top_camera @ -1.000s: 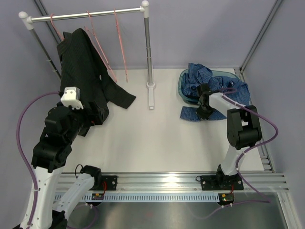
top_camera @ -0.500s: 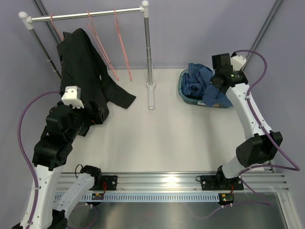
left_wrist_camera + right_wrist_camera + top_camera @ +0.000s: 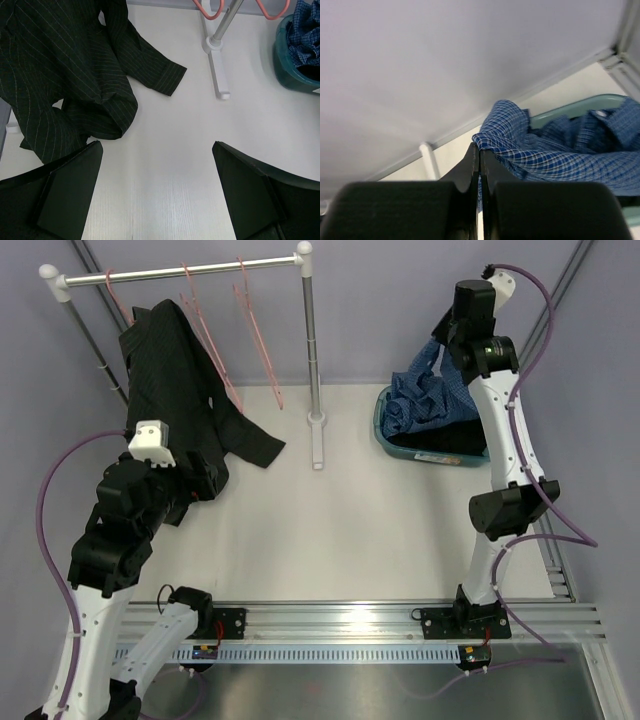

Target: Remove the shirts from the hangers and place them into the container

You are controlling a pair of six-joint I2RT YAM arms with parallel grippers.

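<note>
**Blue shirt held up over the tub**

On the bench (image 3: 350,530), my black shirt (image 3: 170,380) hangs well left of the tub (image 3: 379,427). The blue shirt (image 3: 425,405) trails up out of the tub, pinched in my right jaws above it. My left jaws gape wide and empty, far left of the tub.

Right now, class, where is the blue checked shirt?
In the top view the blue checked shirt hangs at the far right, pinched by the right gripper and draping into the teal container.

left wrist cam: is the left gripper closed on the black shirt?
No, the left gripper stands wide open with only table between its fingers; the black shirt lies ahead to its left, ungripped.
</note>
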